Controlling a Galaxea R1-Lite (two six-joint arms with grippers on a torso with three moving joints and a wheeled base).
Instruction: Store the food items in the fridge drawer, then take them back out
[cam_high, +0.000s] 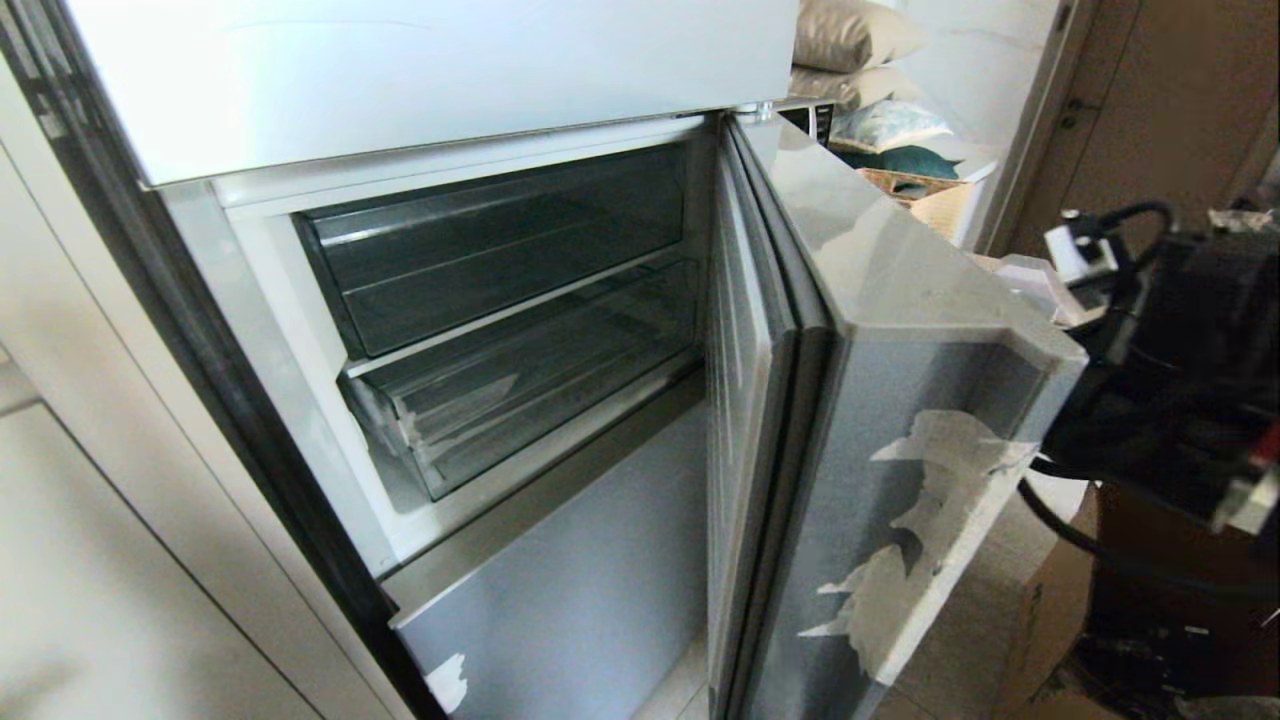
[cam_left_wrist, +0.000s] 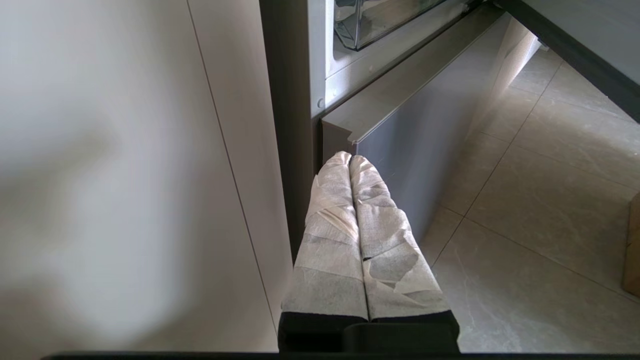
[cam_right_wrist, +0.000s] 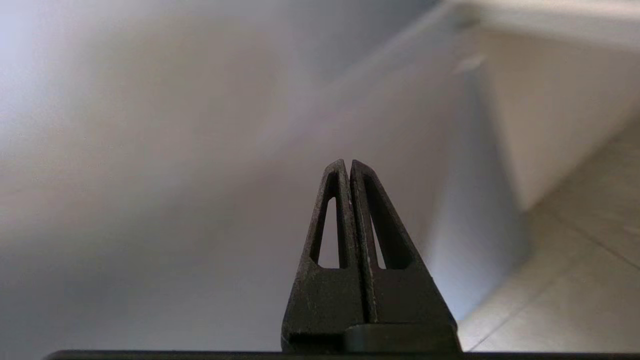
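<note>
The fridge stands open, with two clear drawers stacked inside. The lower, shallower one is the fridge drawer (cam_high: 530, 400); it is pushed in and has white scraps near its front left corner. One corner of it also shows in the left wrist view (cam_left_wrist: 362, 27). The food items are out of view. My right arm (cam_high: 1180, 380) is a dark blur at the right, beyond the open door. Its gripper (cam_right_wrist: 348, 162) is shut and empty, close to a plain grey surface. My left gripper (cam_left_wrist: 350, 157), its fingers wrapped in white tape, is shut and empty, low by the fridge's bottom left corner.
The open fridge door (cam_high: 900, 400), with torn white film on it, juts out between the drawers and my right arm. A pale cabinet panel (cam_high: 120, 550) flanks the fridge on the left. A cardboard box (cam_high: 1050, 620) sits on the tiled floor (cam_left_wrist: 550, 225). Cushions (cam_high: 860, 40) are piled behind.
</note>
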